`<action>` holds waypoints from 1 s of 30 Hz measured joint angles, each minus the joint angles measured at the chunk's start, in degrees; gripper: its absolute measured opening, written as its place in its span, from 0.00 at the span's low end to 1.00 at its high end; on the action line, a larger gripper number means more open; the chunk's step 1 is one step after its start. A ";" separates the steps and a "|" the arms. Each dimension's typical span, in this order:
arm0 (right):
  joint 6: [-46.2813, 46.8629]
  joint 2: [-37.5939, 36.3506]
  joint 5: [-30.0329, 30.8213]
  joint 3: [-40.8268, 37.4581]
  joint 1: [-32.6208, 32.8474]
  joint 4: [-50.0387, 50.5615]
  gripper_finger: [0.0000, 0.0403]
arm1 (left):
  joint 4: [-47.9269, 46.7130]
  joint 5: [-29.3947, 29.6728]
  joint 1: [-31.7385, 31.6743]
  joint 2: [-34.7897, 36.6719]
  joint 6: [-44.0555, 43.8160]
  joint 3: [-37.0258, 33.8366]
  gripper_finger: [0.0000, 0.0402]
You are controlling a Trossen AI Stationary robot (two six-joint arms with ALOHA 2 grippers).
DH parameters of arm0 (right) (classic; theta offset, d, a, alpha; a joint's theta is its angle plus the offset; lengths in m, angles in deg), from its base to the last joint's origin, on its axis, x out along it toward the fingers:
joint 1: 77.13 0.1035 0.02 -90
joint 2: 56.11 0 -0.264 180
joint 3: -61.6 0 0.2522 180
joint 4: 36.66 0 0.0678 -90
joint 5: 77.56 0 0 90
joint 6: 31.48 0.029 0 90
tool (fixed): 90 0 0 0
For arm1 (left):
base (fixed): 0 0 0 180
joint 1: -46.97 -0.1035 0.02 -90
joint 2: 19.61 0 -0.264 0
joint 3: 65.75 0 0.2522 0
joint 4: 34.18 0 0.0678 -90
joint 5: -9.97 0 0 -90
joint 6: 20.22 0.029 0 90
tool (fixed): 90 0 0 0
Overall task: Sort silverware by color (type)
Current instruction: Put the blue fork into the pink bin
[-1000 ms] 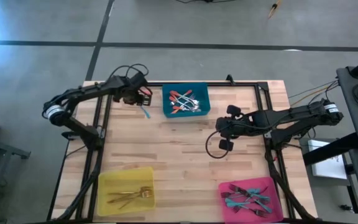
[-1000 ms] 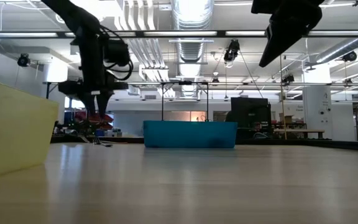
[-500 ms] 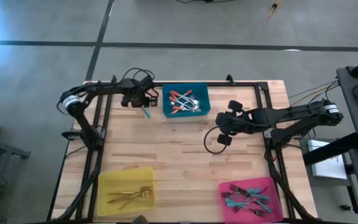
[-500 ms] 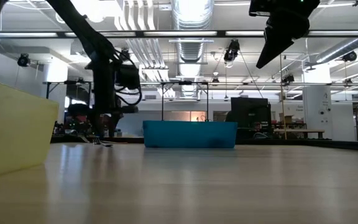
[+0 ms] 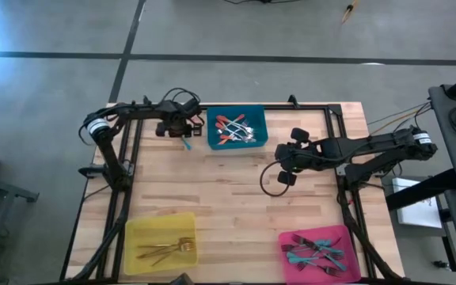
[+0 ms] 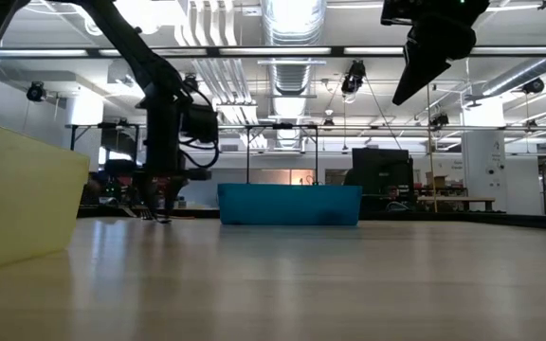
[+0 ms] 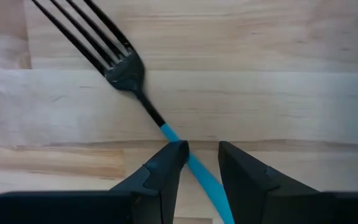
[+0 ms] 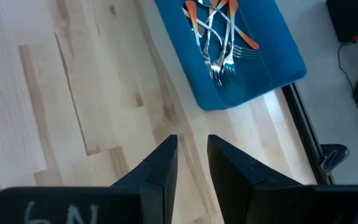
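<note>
Wood table (image 5: 228, 198) nearly sorted: orange forks (image 5: 232, 129) in blue bin (image 5: 212, 142), gold forks (image 5: 167, 251) in yellow, teal forks (image 5: 315, 252) in pink; left gripper (image 7: 199, 160) open astride last teal fork (image 7: 135, 87), right gripper (image 8: 190, 149) parked open mid-table.

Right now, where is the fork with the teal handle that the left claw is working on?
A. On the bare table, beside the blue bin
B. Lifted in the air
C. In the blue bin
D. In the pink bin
A: the fork lies flat on the table beside the blue bin, its handle between the left claw's fingers.
</note>
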 joint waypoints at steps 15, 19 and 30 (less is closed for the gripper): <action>1.30 0.00 -0.03 0.00 -0.39 0.00 0.20 | -1.39 1.47 1.01 0.98 0.43 1.99 0.24; 1.30 0.00 -0.03 0.00 -0.39 0.00 0.20 | -2.79 1.48 1.14 0.98 0.43 1.59 0.24; 1.25 0.00 -0.01 0.00 -0.39 0.00 0.20 | -1.81 1.66 1.25 1.04 -0.91 -0.32 0.24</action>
